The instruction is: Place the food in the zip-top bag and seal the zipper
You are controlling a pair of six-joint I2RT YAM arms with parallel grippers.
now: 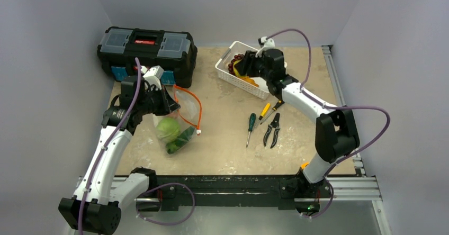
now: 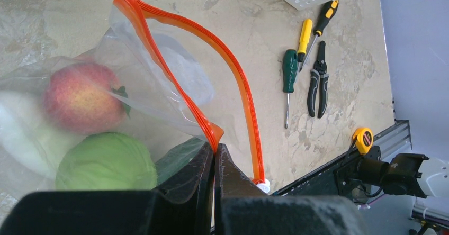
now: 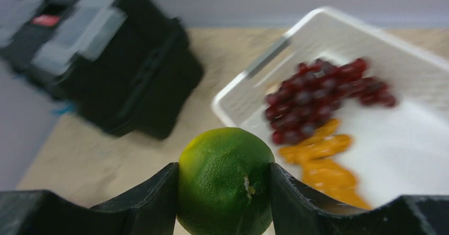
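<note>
Beige tabletop [image 1: 222,145]: right hand [image 3: 222,195] pinching a green citrus [image 3: 225,161] at the white basket [image 3: 413,155]; left hand [image 2: 214,161] clamped on the zipper [image 2: 238,87]. Carry it level into the zip-top bag [image 2: 159,87].

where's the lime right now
Right wrist view: the lime is clamped between the right fingers, by the white basket of grapes; in the top view that is at the table's far side, right of the black toolbox.
</note>
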